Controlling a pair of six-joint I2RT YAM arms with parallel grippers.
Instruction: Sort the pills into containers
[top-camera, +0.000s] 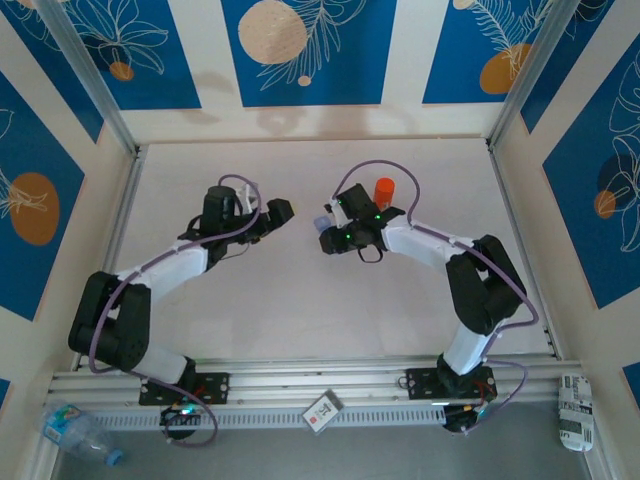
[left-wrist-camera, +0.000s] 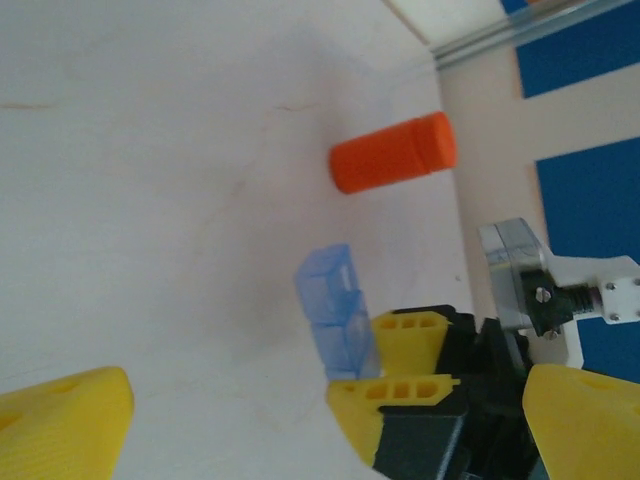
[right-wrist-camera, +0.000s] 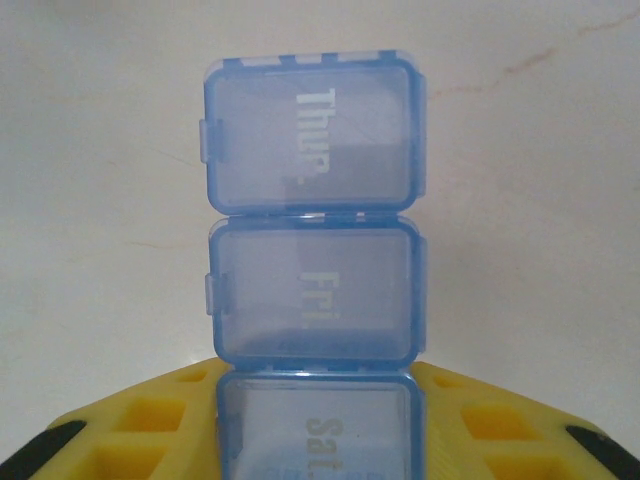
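Note:
My right gripper (top-camera: 325, 232) is shut on the containers (top-camera: 321, 224), a small translucent blue box held above the table's middle. In the right wrist view the containers (right-wrist-camera: 312, 250) stick out between my yellow fingers (right-wrist-camera: 140, 425), with closed lids marked Thur, Fri and Sat. The pills are out of view. My left gripper (top-camera: 284, 210) stands open just left of the box, its jaws wide apart with nothing between them. In the left wrist view the blue containers (left-wrist-camera: 336, 312) point out from the right gripper's yellow fingertips (left-wrist-camera: 408, 342), while my own left fingers (left-wrist-camera: 62, 420) frame the bottom corners.
An orange cylindrical bottle (top-camera: 384, 189) stands on the white table behind the right gripper; it also lies in the left wrist view as an orange bottle (left-wrist-camera: 393, 153). Walls with metal rails (top-camera: 110, 120) close in the table on three sides.

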